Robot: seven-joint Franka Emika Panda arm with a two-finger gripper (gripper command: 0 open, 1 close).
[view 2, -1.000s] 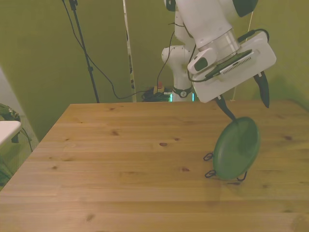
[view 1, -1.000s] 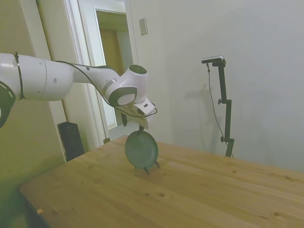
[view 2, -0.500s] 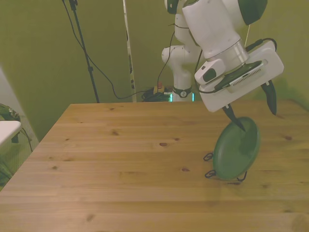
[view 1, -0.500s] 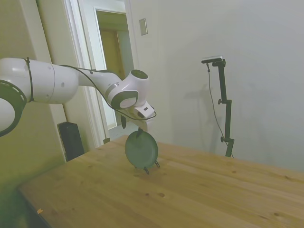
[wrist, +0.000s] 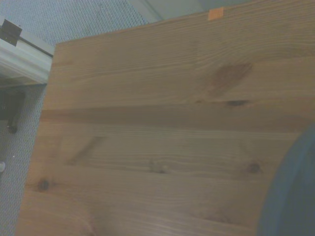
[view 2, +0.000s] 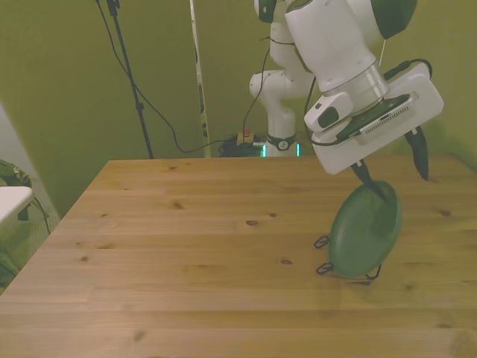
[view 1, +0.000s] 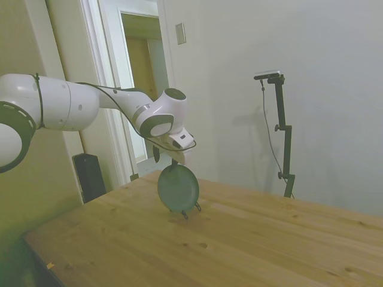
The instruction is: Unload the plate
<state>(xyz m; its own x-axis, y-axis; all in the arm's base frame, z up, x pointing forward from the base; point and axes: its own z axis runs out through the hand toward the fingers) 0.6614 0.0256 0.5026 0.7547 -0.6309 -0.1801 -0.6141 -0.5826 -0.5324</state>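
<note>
The grey-green plate (view 2: 365, 231) stands on edge in a thin black wire stand (view 2: 323, 268), near the table's edge on the front view's right. My gripper (view 2: 396, 168) hangs open just above the plate's top rim. One dark finger (view 2: 370, 177) reaches down to the rim; whether it touches the rim I cannot tell. The other finger (view 2: 421, 153) is off to the side in free air. In the side view the gripper (view 1: 166, 158) sits right over the plate (view 1: 178, 188). The plate's blurred rim (wrist: 290, 196) fills one corner of the wrist view.
The wooden table (view 2: 186, 246) stretches wide toward the front view's left. Cables and a pole (view 2: 197, 74) stand behind its far edge. A black box (view 1: 90, 176) stands on the floor by the doorway. A small orange tag (wrist: 215, 14) marks the table's edge.
The gripper has shifted a little toward the front view's right and slightly down, closer to the plate's top rim. The plate and stand have not moved.
</note>
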